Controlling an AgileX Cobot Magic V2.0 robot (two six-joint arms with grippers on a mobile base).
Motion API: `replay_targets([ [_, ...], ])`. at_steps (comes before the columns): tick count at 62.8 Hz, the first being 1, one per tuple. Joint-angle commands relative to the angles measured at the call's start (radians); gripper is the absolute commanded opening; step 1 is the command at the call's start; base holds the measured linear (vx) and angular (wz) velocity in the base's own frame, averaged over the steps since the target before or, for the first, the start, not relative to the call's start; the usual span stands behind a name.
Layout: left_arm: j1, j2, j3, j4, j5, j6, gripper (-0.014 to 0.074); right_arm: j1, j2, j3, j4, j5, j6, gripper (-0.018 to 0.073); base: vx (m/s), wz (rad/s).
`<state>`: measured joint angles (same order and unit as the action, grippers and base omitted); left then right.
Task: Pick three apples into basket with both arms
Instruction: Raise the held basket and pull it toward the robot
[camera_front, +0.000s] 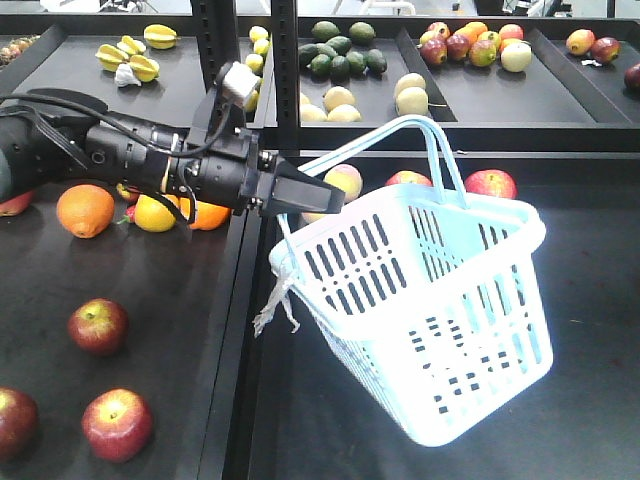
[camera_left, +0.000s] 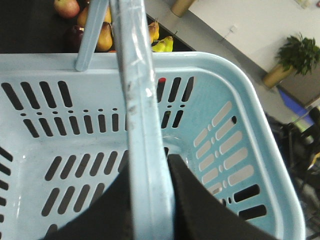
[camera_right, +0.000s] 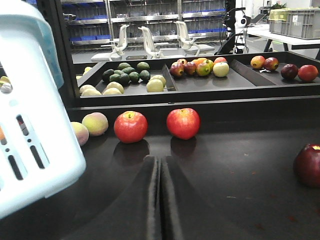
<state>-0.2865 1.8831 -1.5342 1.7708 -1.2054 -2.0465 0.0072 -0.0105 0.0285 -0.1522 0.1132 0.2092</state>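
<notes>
Fingers (camera_left: 200, 210) tight around basket handle (camera_left: 145, 150), left arm (camera_front: 120, 150)

The left gripper (camera_left: 150, 172) is clamped on the handle (camera_left: 142, 100), with one black finger (camera_left: 202, 205) on each side of the pale blue bar. Below it, the basket (camera_left: 227, 65) fills the view, showing slotted walls and floor. Beyond the basket's far rim, pears (camera_left: 105, 36) and a round reddish fruit (camera_left: 66, 7) lie on a dark shelf (camera_left: 30, 25). A potted plant (camera_left: 299, 52) stands at upper right.
</notes>
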Motion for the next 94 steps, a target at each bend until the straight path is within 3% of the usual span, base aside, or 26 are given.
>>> replay_targets([
  [1, -0.004, -0.086, -0.030, 0.002, -0.145, -0.081, -0.0008, -0.007, -0.011, 0.014, -0.011, -0.070, -0.009, -0.0004, 0.00, 0.00],
  [17, -0.004, -0.212, 0.104, 0.002, -0.145, -0.103, -0.0008, -0.007, -0.011, 0.014, -0.011, -0.070, -0.009, -0.0004, 0.00, 0.00],
  [33, -0.004, -0.429, 0.383, 0.002, 0.076, -0.103, -0.0008, -0.007, -0.011, 0.014, -0.011, -0.070, -0.009, -0.0004, 0.00, 0.00],
  [54, -0.004, -0.725, 0.540, 0.001, 0.276, -0.103, -0.0008, -0.007, -0.011, 0.014, -0.011, -0.070, -0.009, -0.0004, 0.00, 0.00],
  [64, -0.004, -0.802, 0.618, -0.012, 0.303, -0.103, -0.0008, -0.007, -0.011, 0.014, -0.011, -0.070, -0.009, -0.0004, 0.00, 0.00],
  [74, -0.004, -0.883, 0.712, -0.011, 0.414, -0.103, -0.0008, -0.007, -0.011, 0.014, -0.011, -0.070, -0.009, -0.0004, 0.00, 0.00],
  [81, -0.004, -0.916, 0.750, -0.013, 0.414, -0.103, -0.0008, -0.007, -0.011, 0.014, -0.011, -0.070, -0.009, -0.0004, 0.00, 0.00],
  [94, -0.004, -0.924, 0.764, -0.010, 0.302, -0.103, -0.0008, -0.007, -0.011, 0.014, -0.011, -0.070, -0.009, -0.0004, 0.00, 0.00],
])
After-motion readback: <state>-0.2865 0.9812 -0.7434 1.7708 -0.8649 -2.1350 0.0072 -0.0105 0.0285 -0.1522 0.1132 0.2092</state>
